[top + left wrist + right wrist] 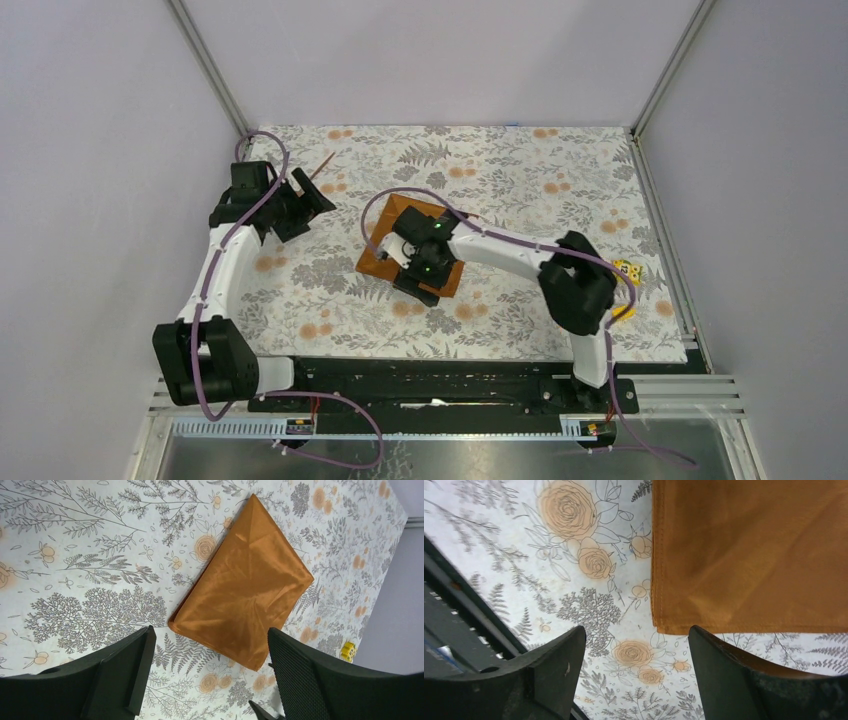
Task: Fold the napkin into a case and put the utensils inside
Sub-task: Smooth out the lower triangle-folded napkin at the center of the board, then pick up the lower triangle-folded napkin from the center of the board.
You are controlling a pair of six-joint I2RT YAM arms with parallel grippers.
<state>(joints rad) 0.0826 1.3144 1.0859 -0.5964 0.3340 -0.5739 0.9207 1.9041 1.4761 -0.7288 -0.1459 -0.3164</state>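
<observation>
Both my grippers are spread and hold nothing. The right gripper [636,630] hovers over the napkin [375,258], which lies folded into a smaller rectangle on the tablecloth [520,170] in the middle of the top view, and the left gripper [210,632] hangs at the upper left beside a thin stick-like utensil [325,166]. I judge the folding unfinished, as the cloth is too wide for a pocket and nothing is tucked in. Next I should pinch one edge, all layers together, and fold it over without dragging the cloth.

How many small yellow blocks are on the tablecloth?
2. One yellow block lies at the right of the tablecloth; another sits just nearer the bases, partly behind the right arm, which may hide more.
</observation>
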